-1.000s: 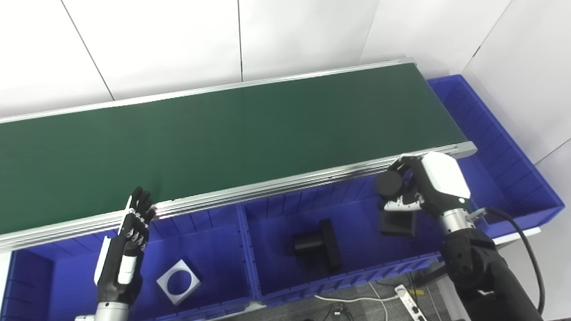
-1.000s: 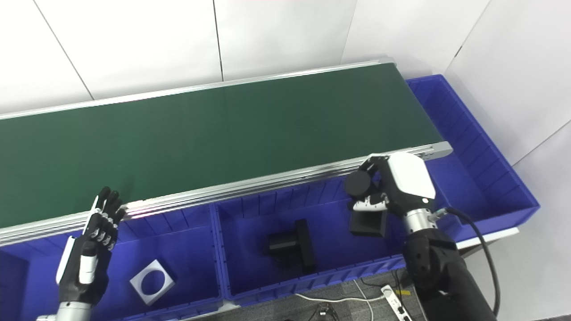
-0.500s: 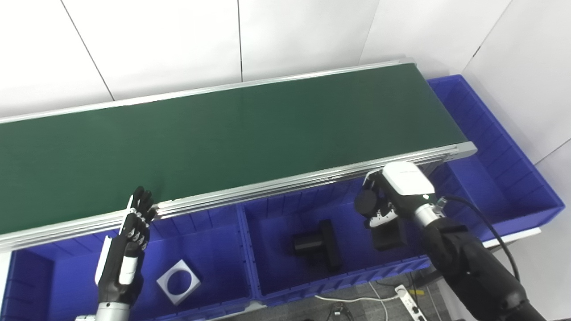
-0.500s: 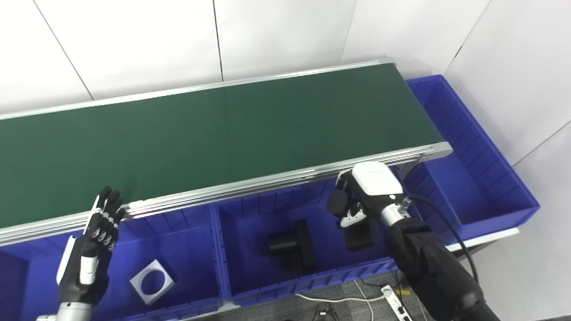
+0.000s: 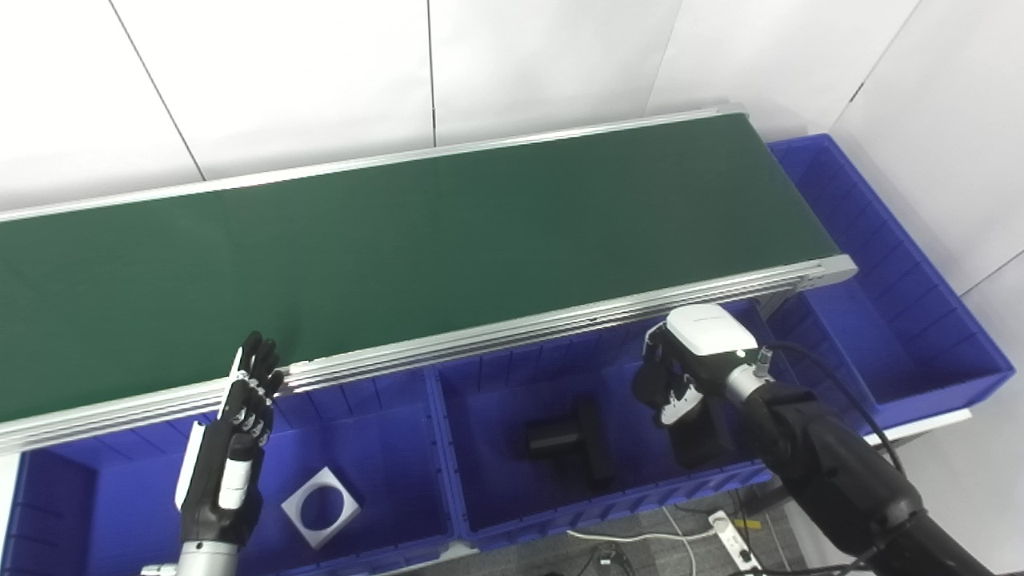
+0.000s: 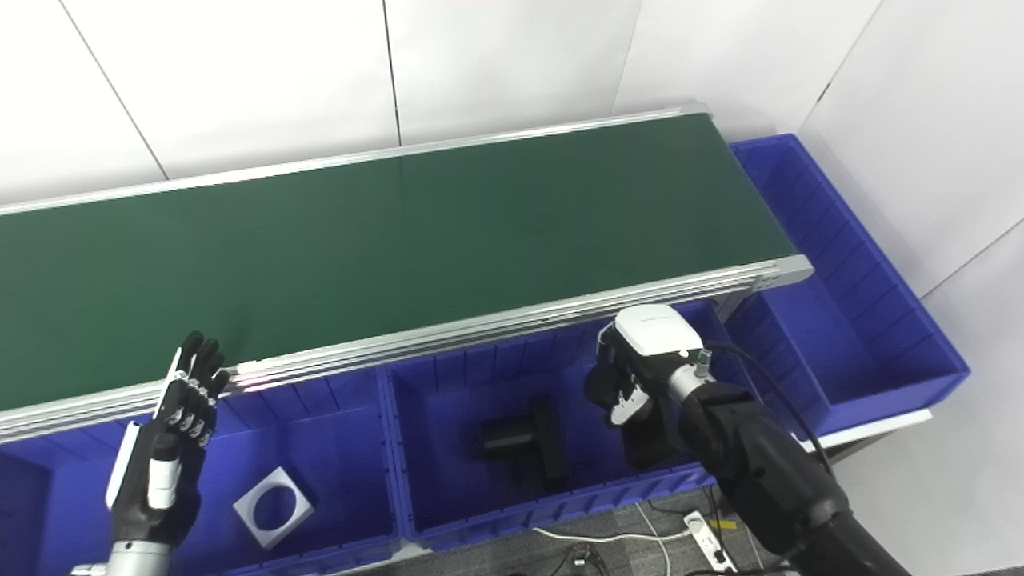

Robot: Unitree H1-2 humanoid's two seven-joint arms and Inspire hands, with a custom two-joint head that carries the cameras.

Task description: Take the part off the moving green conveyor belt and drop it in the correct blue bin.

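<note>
The green belt is bare along its whole visible length; no part rides on it. The black part is in the right hand, which grips it with fingers curled round it, and both hang just in front of the belt's near rail, inside the middle bin. Below the hand, and partly hidden by it, a dark block sits on the bin floor; whether it belongs to the held part or lies there separately cannot be told. To the left of it in the same bin lies another black part, of the same dark make.

The left hand stands open and upright, fingers spread and holding nothing, its tips level with the belt's near rail, above the left bin. That bin holds a white square plate with a round hole. A third bin past the belt's right end looks empty where it shows.

By my reading, the pick is done and the carry is nearly over: the part is already over the bin that holds black pieces, which seems the matching one. What is left is the release, then the hand's withdrawal.
</note>
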